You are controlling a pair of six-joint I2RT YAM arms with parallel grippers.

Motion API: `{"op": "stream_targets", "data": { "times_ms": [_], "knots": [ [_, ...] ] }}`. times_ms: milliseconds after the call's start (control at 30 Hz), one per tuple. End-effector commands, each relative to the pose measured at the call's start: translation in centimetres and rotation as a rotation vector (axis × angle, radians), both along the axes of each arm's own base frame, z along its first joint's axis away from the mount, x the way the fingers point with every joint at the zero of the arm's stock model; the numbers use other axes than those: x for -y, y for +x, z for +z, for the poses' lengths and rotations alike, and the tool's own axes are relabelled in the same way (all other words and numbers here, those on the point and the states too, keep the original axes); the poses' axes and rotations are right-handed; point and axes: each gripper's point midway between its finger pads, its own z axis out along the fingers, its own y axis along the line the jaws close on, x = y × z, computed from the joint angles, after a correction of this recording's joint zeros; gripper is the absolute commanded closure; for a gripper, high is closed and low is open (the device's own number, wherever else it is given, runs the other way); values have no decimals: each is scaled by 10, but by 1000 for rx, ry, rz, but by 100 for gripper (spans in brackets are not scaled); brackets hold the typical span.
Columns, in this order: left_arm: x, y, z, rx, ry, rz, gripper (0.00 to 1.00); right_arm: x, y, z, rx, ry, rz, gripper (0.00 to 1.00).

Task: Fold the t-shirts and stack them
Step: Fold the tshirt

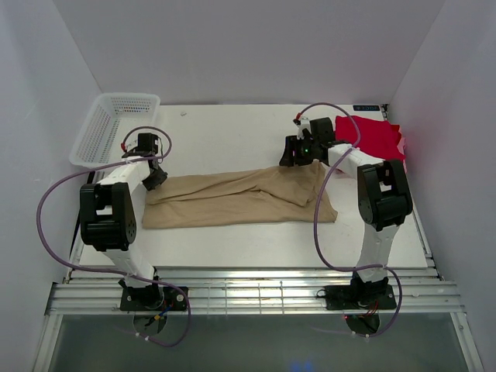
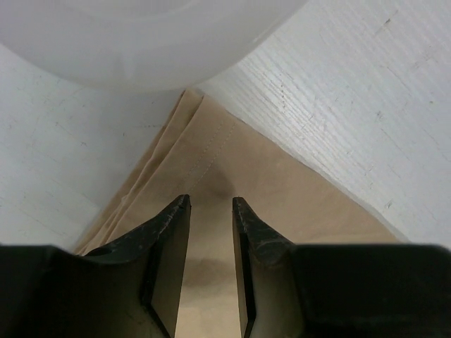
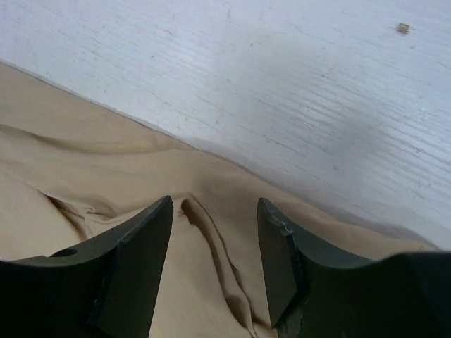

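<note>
Note for you: the tan t-shirt (image 1: 232, 200) lies as a long band across the middle of the table (image 1: 232, 240). The left gripper (image 2: 211, 201) is over its left corner with the jaws narrowly parted and the cloth flat beneath (no pinch visible). The right gripper (image 3: 215, 203) is at the shirt's far right edge, jaws wider, straddling a loose ridge of cloth. The red t-shirt (image 1: 372, 136) is bunched in the far right corner.

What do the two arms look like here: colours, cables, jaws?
The left arm and right arm share white links, black joint housings and black bases. A loose purple cable loops along each. The jaws are matte black wedges with flat inner faces.
</note>
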Motion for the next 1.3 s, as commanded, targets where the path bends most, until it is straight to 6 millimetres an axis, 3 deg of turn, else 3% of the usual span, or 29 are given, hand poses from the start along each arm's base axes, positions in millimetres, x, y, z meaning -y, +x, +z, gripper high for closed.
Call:
{"op": "stream_targets", "data": {
  "times_ms": [0, 233, 400, 433, 467, 567, 933, 1133, 1233, 1267],
  "knots": [
    [1, 14, 9, 35, -1, -2, 59, -19, 4, 14, 10, 48, 52, 43],
    [2, 18, -3, 7, -6, -4, 59, -33, -12, 4, -31, 46, 97, 44],
    [2, 21, -5, 3, -5, -7, 60, -33, -24, -7, -61, 23, 107, 47],
    [1, 22, -5, 5, -3, -6, 60, -33, -26, -9, -66, 20, 108, 50],
    [1, 23, -5, 4, 0, -8, 60, -32, -27, -13, -74, 16, 107, 58],
    [0, 23, -5, 2, 6, -10, 59, -32, -29, -18, -95, 5, 110, 66],
    [-1, 22, -3, 3, 11, -14, 60, -31, -36, -28, -130, -10, 124, 61],
    [-2, 22, -2, 5, 16, -14, 60, -31, -43, -34, -147, -28, 143, 76],
    [-3, 22, -1, 7, 18, -12, 60, -30, -48, -30, -137, -34, 162, 92],
    [-2, 22, -1, 7, 17, -14, 60, -30, -53, -30, -149, -35, 170, 92]
  ]
}}
